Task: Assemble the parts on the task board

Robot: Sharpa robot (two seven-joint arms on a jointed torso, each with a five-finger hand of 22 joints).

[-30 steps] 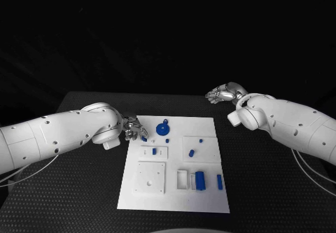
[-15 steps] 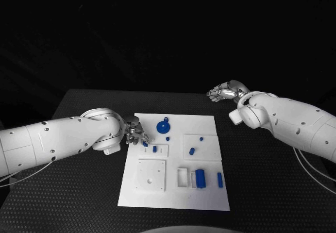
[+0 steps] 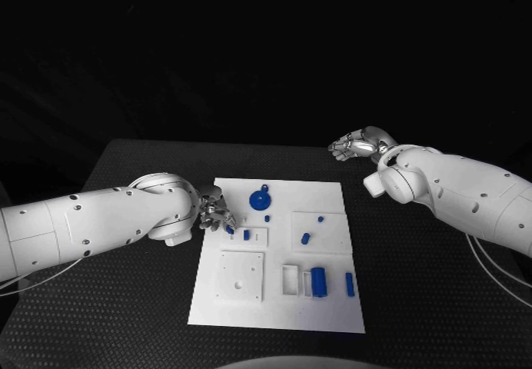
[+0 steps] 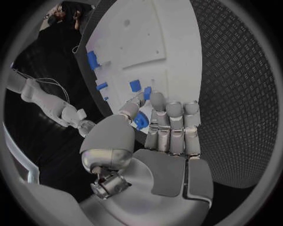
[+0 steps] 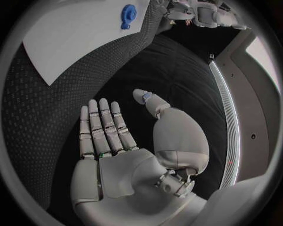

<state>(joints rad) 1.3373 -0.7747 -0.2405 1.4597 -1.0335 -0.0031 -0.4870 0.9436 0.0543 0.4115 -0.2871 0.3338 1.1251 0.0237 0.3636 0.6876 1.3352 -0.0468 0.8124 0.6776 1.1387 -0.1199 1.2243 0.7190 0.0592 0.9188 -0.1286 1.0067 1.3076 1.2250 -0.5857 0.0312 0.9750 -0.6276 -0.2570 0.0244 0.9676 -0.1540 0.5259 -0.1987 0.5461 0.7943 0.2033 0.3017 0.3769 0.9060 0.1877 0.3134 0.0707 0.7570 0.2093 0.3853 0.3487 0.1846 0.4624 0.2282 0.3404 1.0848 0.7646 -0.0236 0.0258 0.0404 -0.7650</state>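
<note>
The white task board (image 3: 283, 307) lies in the middle of the black table. My left hand (image 3: 213, 214) hovers at the board's far left edge and pinches a small blue part (image 4: 139, 121) between thumb and finger. Just right of that hand, a blue round disc (image 3: 260, 201) and small blue pegs (image 3: 246, 234) sit on the board. A blue block (image 3: 317, 282) and a blue bar (image 3: 349, 284) lie at the near right. My right hand (image 3: 357, 144) is off the board past its far right corner, fingers stretched out flat (image 5: 103, 127), holding nothing.
A white square plate (image 3: 241, 277) and a white rectangular housing (image 3: 289, 280) sit on the board's near half. Black textured table (image 3: 432, 292) lies on both sides. The board's corner (image 5: 77, 33) with the blue disc (image 5: 129, 10) lies to the left of my right hand.
My left hand with the blue part has shifted slightly nearer along the board's left edge. The right hand has hardly moved.
</note>
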